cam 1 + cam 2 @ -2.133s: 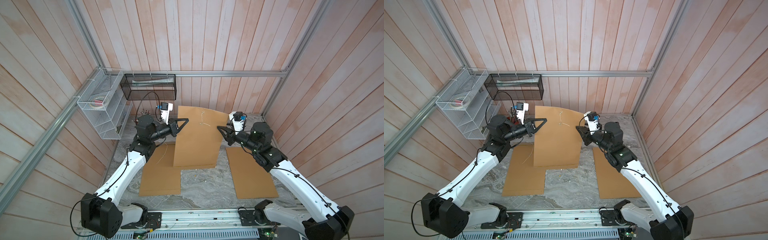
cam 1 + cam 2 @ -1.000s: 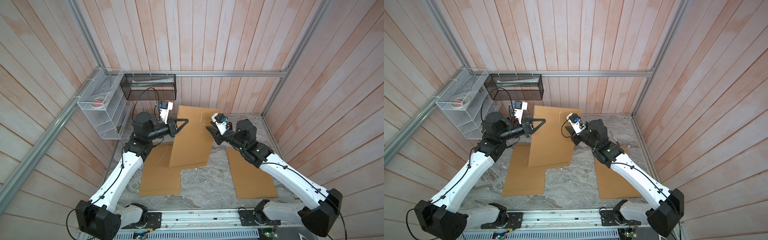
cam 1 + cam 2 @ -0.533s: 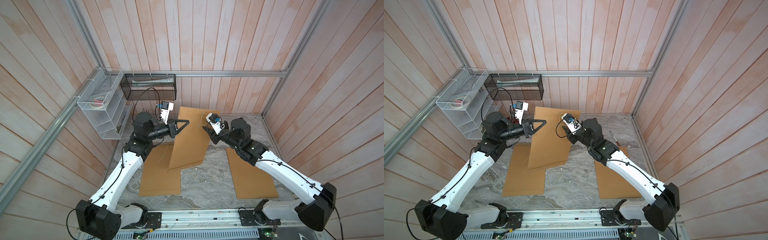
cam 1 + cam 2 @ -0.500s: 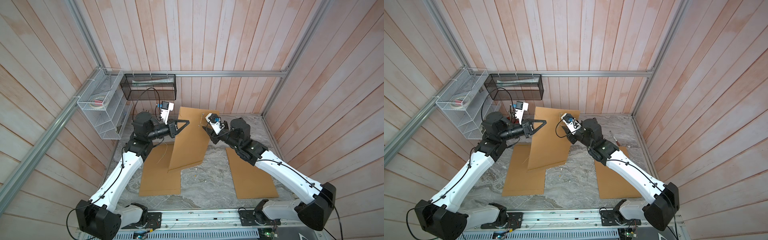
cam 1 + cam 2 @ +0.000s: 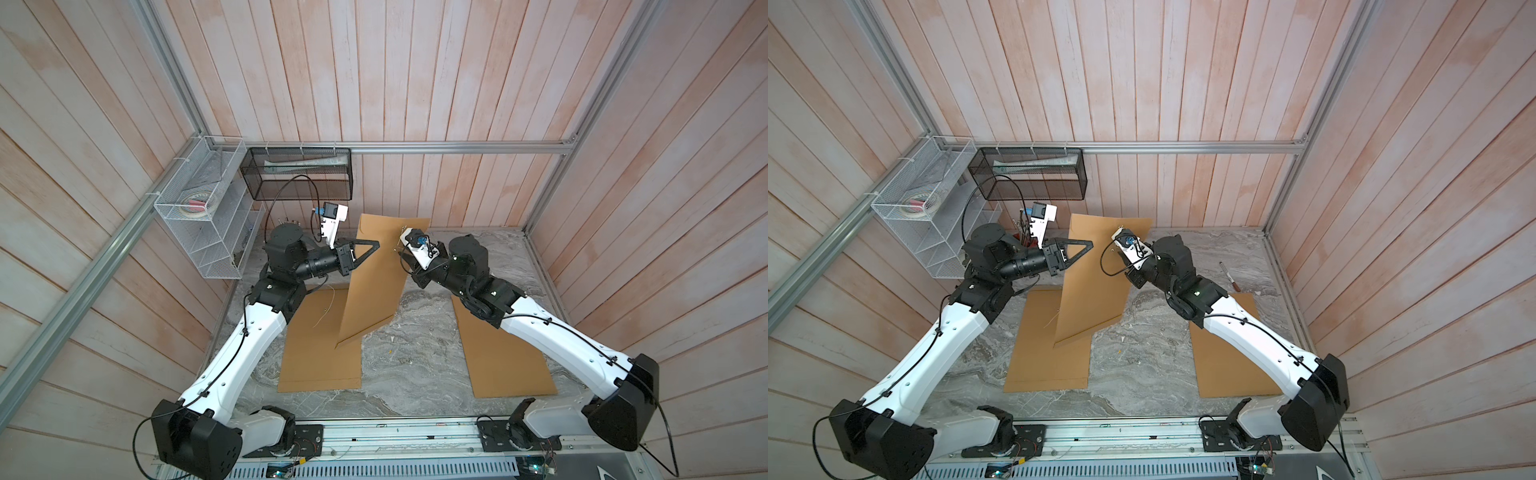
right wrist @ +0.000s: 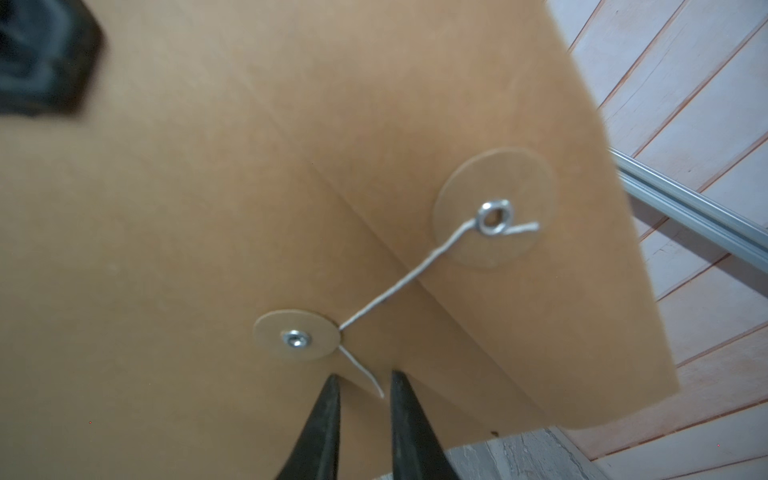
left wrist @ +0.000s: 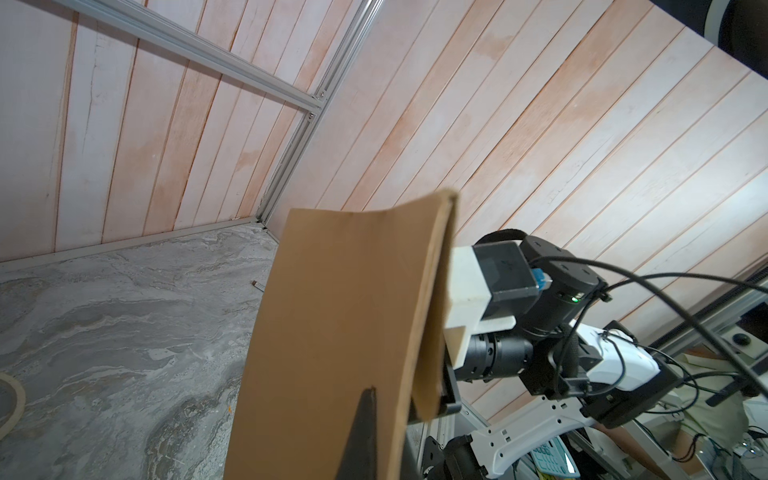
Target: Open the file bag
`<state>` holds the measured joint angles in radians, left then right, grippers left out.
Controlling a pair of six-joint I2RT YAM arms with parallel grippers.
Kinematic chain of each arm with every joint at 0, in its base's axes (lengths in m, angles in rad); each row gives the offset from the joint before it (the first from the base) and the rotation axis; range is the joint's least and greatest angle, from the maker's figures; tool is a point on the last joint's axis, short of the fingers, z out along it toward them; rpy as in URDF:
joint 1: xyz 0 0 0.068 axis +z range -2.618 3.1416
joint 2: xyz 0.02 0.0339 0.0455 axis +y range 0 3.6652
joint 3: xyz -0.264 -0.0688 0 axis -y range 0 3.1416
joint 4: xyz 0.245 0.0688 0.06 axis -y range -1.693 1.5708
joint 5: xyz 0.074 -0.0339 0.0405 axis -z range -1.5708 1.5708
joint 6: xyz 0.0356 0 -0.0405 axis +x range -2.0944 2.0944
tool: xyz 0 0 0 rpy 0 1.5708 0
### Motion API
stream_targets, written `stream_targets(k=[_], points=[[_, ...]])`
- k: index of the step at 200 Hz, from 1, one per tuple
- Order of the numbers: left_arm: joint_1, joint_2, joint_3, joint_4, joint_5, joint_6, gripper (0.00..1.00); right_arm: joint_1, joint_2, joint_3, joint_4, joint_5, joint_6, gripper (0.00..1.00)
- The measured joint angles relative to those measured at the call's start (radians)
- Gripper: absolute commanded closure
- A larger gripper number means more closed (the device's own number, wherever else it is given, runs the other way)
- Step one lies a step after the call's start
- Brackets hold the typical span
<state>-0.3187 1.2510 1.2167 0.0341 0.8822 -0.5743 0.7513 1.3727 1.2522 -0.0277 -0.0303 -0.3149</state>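
My left gripper (image 5: 374, 244) is shut on the left edge of a brown file bag (image 5: 374, 282), holding it upright above the table in both top views. The left wrist view shows one dark finger (image 7: 365, 419) pressed on the bag (image 7: 332, 311). A white string (image 6: 399, 286) runs from the flap's round disc (image 6: 492, 208) to a lower disc (image 6: 297, 334) on the bag's body. My right gripper (image 6: 362, 380) is at the bag's face just below the lower disc. It stands open by a narrow gap, and the string's loose end (image 6: 365, 378) lies between its fingertips.
Two more brown file bags lie flat on the marble table, one at the left (image 5: 320, 345) and one at the right (image 5: 503, 353). A white wire shelf (image 5: 208, 216) and a black mesh basket (image 5: 299, 174) hang at the back left. A pen (image 5: 1229, 276) lies at the back right.
My right arm has swung left up to the bag's string closure and its jaws have narrowed. The left gripper has kept its hold while the bag turned and tilted.
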Motion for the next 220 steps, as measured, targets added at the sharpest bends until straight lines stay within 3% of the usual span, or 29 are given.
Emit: stream_targets(k=[148,220], points=[[0.000,0.000,0.000,0.027,0.004,-0.015,1.00,0.021,0.023,0.017,0.031,0.064,-0.037,0.77],[0.000,0.000,0.000,0.026,0.012,-0.015,1.00,0.029,0.037,0.041,0.035,0.079,-0.063,0.85]])
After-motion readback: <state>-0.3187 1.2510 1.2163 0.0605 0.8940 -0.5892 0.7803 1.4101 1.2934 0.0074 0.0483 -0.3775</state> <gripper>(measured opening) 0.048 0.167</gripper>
